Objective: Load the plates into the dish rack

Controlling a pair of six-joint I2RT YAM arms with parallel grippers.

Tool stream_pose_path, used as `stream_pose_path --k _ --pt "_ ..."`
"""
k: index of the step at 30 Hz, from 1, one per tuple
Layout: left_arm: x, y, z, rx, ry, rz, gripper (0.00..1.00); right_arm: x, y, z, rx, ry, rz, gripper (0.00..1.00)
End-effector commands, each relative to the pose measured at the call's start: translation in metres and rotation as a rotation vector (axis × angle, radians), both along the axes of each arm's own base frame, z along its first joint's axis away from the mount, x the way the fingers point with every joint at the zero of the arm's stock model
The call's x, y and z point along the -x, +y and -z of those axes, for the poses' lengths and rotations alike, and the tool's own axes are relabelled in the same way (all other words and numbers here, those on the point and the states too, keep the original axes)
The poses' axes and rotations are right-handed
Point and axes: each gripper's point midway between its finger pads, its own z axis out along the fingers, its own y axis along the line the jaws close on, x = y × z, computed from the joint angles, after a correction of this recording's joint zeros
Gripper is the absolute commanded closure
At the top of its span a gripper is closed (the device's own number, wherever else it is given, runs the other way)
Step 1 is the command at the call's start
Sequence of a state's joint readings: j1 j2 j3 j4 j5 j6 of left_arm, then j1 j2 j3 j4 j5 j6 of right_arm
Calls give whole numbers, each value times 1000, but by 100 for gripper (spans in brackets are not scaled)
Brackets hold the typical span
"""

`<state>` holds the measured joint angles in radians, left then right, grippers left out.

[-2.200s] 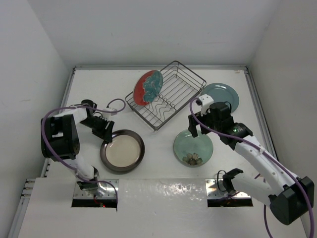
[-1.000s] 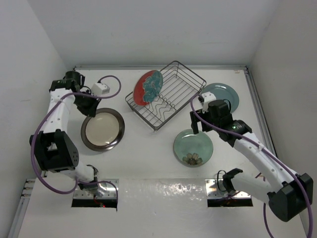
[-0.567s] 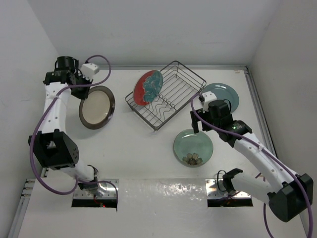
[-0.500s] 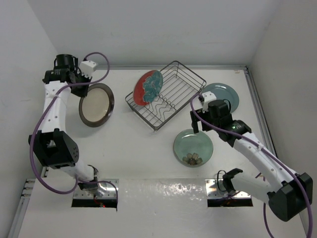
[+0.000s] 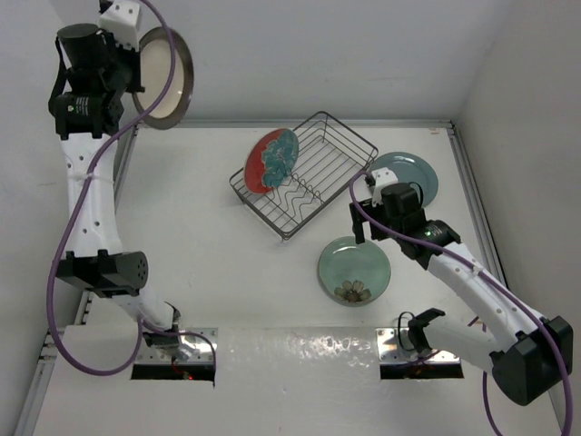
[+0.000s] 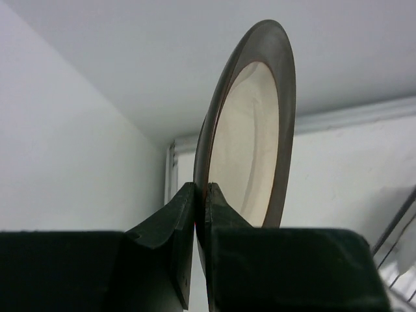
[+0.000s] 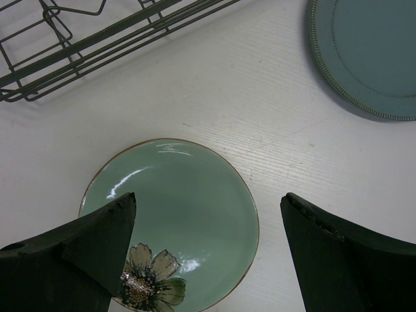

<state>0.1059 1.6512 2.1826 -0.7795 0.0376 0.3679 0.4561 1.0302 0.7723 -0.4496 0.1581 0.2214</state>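
The left pincer (image 6: pixel 200 195) clamps the dark-rimmed cream plate (image 6: pixel 250 149) upright, high above the white bench (image 5: pixel 200 245) between white walls (image 5: pixel 318 54); the right pincer (image 7: pixel 208 205) gapes wide.

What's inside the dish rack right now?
Only the red plate, standing on edge at the left end of the dish rack. The other wavy dividers show bare. The wires directly behind that plate are hidden by it.
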Motion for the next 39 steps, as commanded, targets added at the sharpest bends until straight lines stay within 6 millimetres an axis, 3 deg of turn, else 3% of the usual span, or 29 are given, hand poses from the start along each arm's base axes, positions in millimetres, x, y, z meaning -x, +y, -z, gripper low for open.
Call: stream_pose_path --k 1,3,5,8,9,12,15,21,26,29,39 --pt "21 -52 -117 74 -377 138 100 -2 0 -2 -15 -18 28 9" --pt "23 -80 -129 105 -415 206 100 0 0 -1 -15 -9 27 9" --pt "20 -109 -128 122 -411 269 100 1 -1 1 -11 2 30 9" --pt "12 -139 -112 120 -365 311 100 2 -3 1 -8 5 38 9" --pt "14 -163 -108 105 -354 358 100 2 -3 0 -10 7 42 9" --pt "13 -198 -97 85 -328 405 100 4 -3 2 -17 19 53 10" --pt "5 -221 -71 74 -264 446 100 6 -4 4 -22 31 67 10" --pt "-16 -245 3 15 -121 483 100 7 -3 9 -31 38 80 10" --pt "-16 -273 15 -29 -119 524 100 8 -3 16 -30 59 79 10" --pt "-24 -281 33 -84 -105 507 100 9 -2 18 -26 72 76 10" --pt "-36 -286 57 -256 -139 409 100 15 -7 24 -18 75 84 9"
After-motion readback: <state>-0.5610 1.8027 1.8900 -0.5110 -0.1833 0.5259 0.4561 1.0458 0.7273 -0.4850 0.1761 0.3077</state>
